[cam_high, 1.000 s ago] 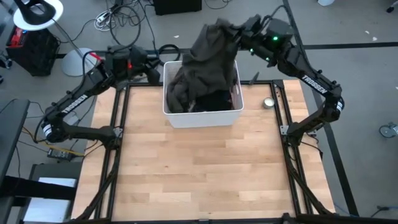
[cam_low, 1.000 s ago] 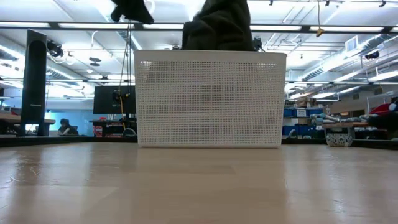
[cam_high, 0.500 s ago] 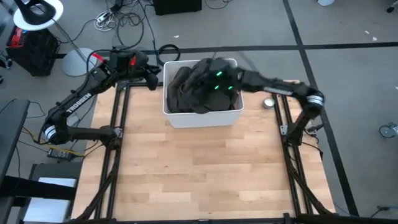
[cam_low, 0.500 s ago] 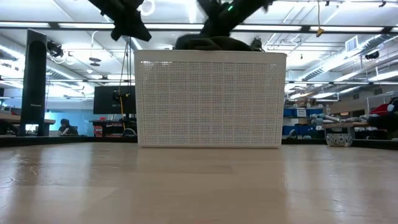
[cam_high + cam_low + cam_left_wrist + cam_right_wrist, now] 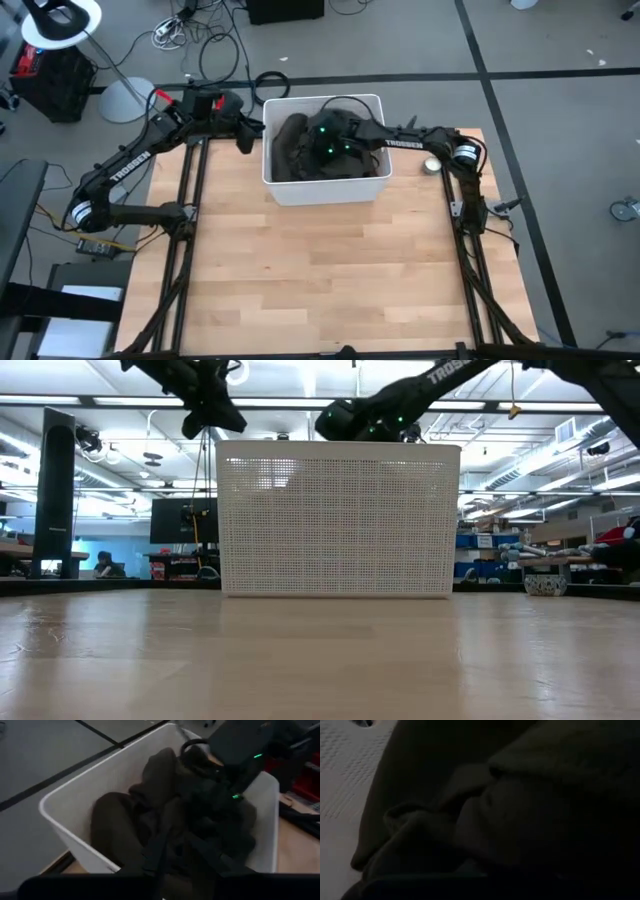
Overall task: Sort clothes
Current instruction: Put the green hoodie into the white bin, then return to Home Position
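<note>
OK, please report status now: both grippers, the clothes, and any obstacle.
Right gripper shut, down in the white bin among the clothes. Left gripper outside the bin's left wall. No obstacle seen.

A grey floor (image 5: 560, 60) crossed by dark tape lines (image 5: 520, 72) surrounds the pale wood table (image 5: 320, 270). Loose black cables (image 5: 205, 35) lie on it beside a round white lamp base (image 5: 122, 100). Across the room, fluorescent ceiling strips (image 5: 110, 400) glow over desks, monitors (image 5: 178, 520) and cluttered shelving (image 5: 500, 545).
</note>
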### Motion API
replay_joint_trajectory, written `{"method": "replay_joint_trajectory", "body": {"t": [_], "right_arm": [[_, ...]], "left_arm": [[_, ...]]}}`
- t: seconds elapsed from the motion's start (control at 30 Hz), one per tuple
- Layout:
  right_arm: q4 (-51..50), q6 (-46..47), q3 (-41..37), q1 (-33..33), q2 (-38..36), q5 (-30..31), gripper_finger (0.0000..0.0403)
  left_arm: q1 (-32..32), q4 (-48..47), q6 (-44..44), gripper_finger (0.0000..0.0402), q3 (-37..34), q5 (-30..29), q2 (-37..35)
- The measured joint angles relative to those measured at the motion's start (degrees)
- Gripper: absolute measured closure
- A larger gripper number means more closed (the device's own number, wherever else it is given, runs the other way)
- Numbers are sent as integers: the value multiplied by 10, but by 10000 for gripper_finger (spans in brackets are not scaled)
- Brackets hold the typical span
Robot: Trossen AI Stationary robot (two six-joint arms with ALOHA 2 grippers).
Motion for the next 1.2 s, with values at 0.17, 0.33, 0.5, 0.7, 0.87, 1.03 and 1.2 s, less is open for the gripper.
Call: {"method": "replay_joint_trajectory", "body": {"t": [0.17,0.33,0.5,0.7,0.87,1.03,1.2], "right_arm": [[19,-5,-4,-2,2,7,382],[48,-25,-10,-3,-40,19,335],[36,-34,-10,-7,-109,26,271],[12,-38,-10,-7,-198,26,214],[13,-41,-9,-5,-264,19,193],[13,-78,-9,-4,-319,18,186],[-32,-104,-8,-4,-370,16,188]], "left_arm": [[0,-2,-1,328,0,7,0],[0,-1,-1,328,0,7,0],[0,1,-1,328,0,11,0],[0,15,-20,328,0,16,0],[0,16,-31,328,0,16,0],[0,58,-31,328,0,6,0],[0,79,-67,328,0,5,0]]}}
